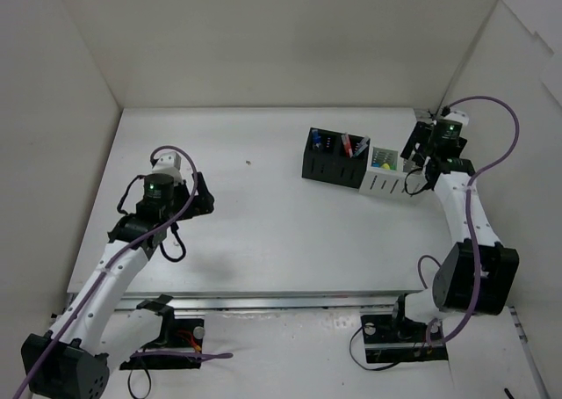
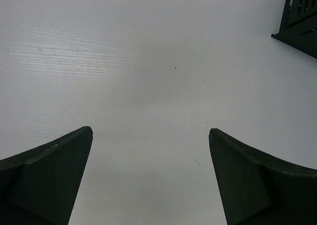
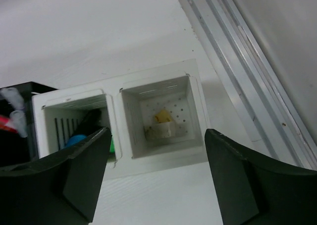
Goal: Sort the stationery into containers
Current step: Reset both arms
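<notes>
Two organizers stand side by side. The black organizer sits far right beyond the left gripper, jaws spread, empty. The white organizer lies beneath the right gripper, jaws spread, with the beige erasers centred between them. Dropping lower could shove the light organizer. One finger partly hides the neighbouring compartment's contents.

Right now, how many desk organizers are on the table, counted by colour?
Black organizer: 1
White organizer: 1
Total: 2
</notes>
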Controlling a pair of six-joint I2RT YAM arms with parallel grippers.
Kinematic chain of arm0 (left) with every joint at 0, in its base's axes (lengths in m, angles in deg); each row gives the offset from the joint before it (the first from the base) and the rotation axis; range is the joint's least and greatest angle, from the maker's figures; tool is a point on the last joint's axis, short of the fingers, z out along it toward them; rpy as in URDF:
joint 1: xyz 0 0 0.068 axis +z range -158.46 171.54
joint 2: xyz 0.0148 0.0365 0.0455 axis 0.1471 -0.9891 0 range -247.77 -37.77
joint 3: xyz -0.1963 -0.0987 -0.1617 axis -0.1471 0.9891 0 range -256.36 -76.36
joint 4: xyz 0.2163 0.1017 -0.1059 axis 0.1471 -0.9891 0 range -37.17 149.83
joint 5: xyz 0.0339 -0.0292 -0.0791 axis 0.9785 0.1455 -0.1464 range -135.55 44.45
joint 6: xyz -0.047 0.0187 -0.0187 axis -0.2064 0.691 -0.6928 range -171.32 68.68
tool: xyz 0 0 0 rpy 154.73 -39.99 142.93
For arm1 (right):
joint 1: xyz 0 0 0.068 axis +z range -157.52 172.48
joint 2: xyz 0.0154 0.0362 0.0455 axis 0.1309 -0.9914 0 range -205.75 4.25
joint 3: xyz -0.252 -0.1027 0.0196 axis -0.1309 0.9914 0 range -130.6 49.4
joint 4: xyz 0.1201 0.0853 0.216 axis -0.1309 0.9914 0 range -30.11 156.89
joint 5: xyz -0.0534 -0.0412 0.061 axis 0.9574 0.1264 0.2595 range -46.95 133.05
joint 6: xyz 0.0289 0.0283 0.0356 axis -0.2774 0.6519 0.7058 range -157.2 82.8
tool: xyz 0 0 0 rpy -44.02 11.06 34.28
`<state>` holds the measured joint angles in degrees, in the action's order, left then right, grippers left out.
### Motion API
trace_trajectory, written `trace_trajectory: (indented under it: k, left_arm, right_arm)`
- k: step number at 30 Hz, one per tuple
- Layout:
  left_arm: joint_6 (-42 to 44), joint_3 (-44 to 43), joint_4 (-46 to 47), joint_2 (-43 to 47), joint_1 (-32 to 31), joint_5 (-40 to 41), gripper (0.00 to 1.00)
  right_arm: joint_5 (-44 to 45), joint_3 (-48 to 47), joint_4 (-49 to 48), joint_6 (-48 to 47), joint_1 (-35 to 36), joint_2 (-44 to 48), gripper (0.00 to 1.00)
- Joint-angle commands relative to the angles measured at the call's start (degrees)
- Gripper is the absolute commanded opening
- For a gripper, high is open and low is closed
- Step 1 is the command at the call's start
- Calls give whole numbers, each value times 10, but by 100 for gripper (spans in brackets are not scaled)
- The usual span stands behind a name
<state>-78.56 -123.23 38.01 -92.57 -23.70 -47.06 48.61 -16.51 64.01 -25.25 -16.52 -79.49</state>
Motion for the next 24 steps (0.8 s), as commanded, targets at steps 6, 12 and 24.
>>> trace_trajectory:
  k: [6,12,24]
  left_arm:
    - [-6,-27,-16,49,4,41,99]
    - [-45,-31,-59,87,4,101,99]
    - [-76,8,-59,129,4,86,99]
  right_arm:
    - [-46,-6,48,29,-3,193,98]
    - [-76,136,55,84,0,369,98]
    - [-115,236,122,72,7,488,98]
